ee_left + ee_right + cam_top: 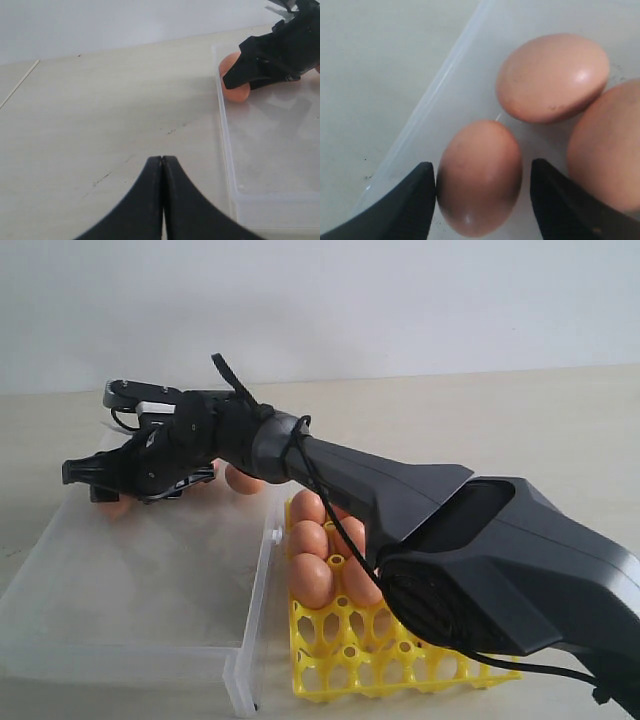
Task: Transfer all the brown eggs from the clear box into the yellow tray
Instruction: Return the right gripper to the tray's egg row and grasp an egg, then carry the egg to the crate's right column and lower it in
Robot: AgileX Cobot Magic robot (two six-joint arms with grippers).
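The right arm [480, 540] reaches into the box [130, 590] on the bench [100, 100], crossing above the tray [400, 665]. Several eggs [311, 580] sit in the tray's far cups (the arm hides some). Three more lie by the box's far wall. The right hand [482, 166] stands released astride one egg [479, 200], one finger touching it. The left hand [162, 162] is clenched, empty, beside the box.

The right arm [450, 530] covers a big part of the yellow tray [300, 645], so the brown eggs [310, 580] in it cannot all be counted. The right claw [92, 485] hides most of one egg [112, 506] at the far end of the clear box [150, 580]. Another egg [607, 150] is cut off by the picture's edge.
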